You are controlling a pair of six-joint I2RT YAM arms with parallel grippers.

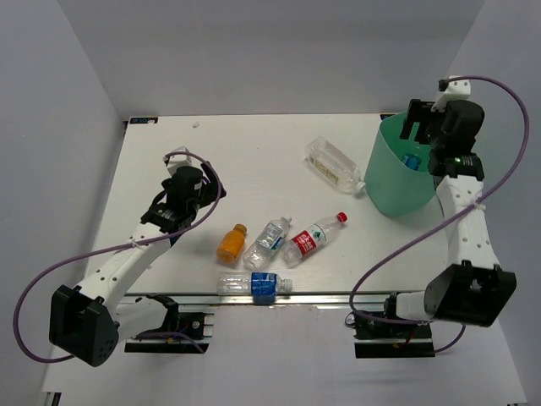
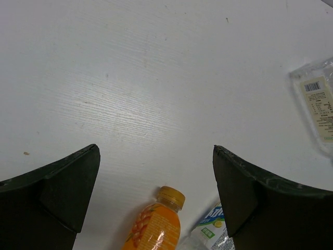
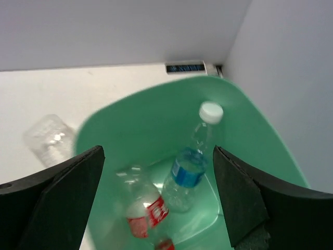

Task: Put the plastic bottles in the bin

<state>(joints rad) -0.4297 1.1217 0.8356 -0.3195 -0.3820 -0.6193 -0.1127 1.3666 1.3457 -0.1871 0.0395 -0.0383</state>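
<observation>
The right claw (image 3: 157,151) hangs over the mouth of the bin (image 3: 156,114) with its fingers spread wide and nothing between them. Below it, inside the bin, a blue-labelled bottle (image 3: 190,169) leans against the wall and a red-labelled bottle (image 3: 148,208) lies on the bottom.

To me this is the letting-go step. The arm should rise straight up before swinging away, so that a finger doesn't catch the rim and tip the bin.

The squarish clear bottle (image 1: 336,166) lies on the table (image 1: 211,152) just beside the bin, the handiest pick for this arm.

Across the table the left claw (image 2: 156,148) hovers, also spread and empty, with the orange bottle (image 2: 156,224) just short of its fingers. It would do best to centre over the body and close across the width, not on the cap.

Three more bottles lie close by, so it should come down gently.
</observation>
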